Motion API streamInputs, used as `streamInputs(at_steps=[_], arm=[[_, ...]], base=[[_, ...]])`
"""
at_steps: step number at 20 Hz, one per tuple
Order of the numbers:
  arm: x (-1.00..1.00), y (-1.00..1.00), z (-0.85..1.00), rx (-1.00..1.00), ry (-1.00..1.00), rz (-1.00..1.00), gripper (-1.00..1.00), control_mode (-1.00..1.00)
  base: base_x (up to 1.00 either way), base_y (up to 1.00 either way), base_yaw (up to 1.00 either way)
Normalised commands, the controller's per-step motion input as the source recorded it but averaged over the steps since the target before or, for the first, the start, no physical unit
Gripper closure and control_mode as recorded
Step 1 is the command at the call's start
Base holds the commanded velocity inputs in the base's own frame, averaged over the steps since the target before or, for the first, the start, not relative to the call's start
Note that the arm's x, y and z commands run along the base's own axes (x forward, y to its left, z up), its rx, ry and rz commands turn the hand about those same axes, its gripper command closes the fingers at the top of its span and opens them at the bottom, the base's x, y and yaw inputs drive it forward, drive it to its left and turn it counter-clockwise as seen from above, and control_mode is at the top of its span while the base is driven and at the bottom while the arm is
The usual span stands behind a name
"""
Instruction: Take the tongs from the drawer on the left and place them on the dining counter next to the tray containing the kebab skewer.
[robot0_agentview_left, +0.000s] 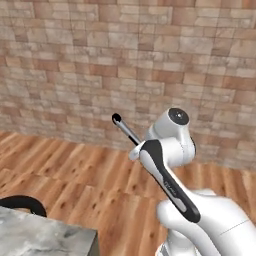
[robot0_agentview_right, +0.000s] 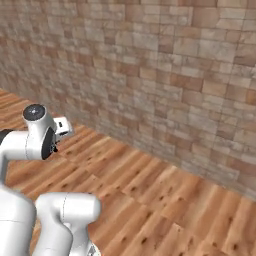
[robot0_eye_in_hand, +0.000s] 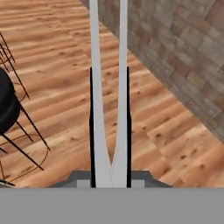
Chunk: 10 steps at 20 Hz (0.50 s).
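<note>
The tongs (robot0_eye_in_hand: 107, 87) look like smooth, pale grey metal with a matt sheen, and their far end (robot0_agentview_left: 117, 119) is capped in glossy black. The pincer's fingers (robot0_eye_in_hand: 92, 127) are flat matt black. The floor (robot0_agentview_left: 75, 175) is varnished wood plank, warm brown and knotty. The wall (robot0_agentview_right: 165, 75) is rough brick. The bench (robot0_agentview_left: 40, 235) corner shows grey-white marbled stone, smooth.

Glossy white rounded arm links, dark joint seams (one round grey cap).
</note>
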Motion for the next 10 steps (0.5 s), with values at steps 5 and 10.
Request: streamInputs(at_steps=[5, 10], arm=[[0.0, 0.0, 0.0, 0.0, 0.0, 0.0, 1.0, 1.0], [0.0, 0.0, 0.0, 0.0, 0.0, 0.0, 1.0, 1.0]], base=[[1.0, -0.04, 0.61], [1.0, -0.02, 0.61]])
